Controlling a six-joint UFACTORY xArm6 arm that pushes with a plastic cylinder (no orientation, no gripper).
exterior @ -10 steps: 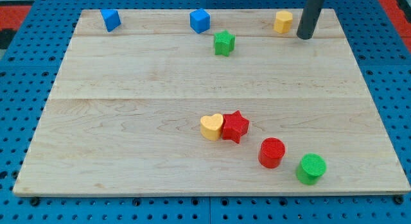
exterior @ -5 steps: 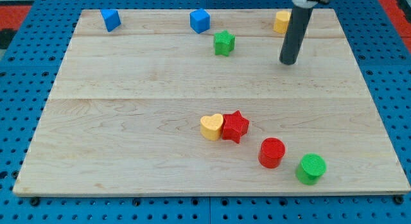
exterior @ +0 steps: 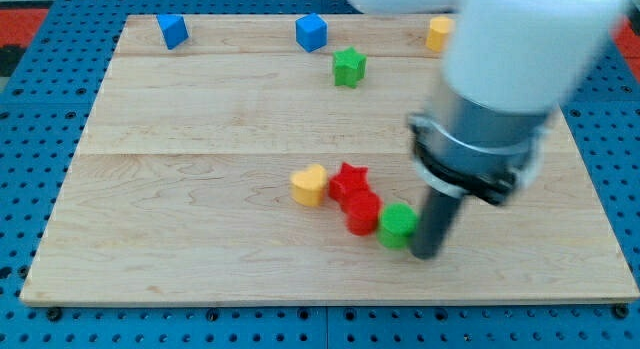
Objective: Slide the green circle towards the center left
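The green circle (exterior: 397,224) lies on the wooden board (exterior: 200,189) at the lower middle, blurred by motion. My tip (exterior: 427,253) sits right against its right side. The red circle (exterior: 362,211) touches the green circle's left side. The red star (exterior: 348,179) is just above the red circle. The yellow heart (exterior: 309,185) lies left of the star, a small gap apart.
A green star (exterior: 348,66) sits at the upper middle. A blue cube and a blue triangle lie along the top edge. A yellow block (exterior: 438,33) is at the top right, partly hidden by the arm's large body (exterior: 500,89).
My tip swept from the top right down to the green circle's right side. The green circle, red circle, red star and yellow heart have all shifted left.
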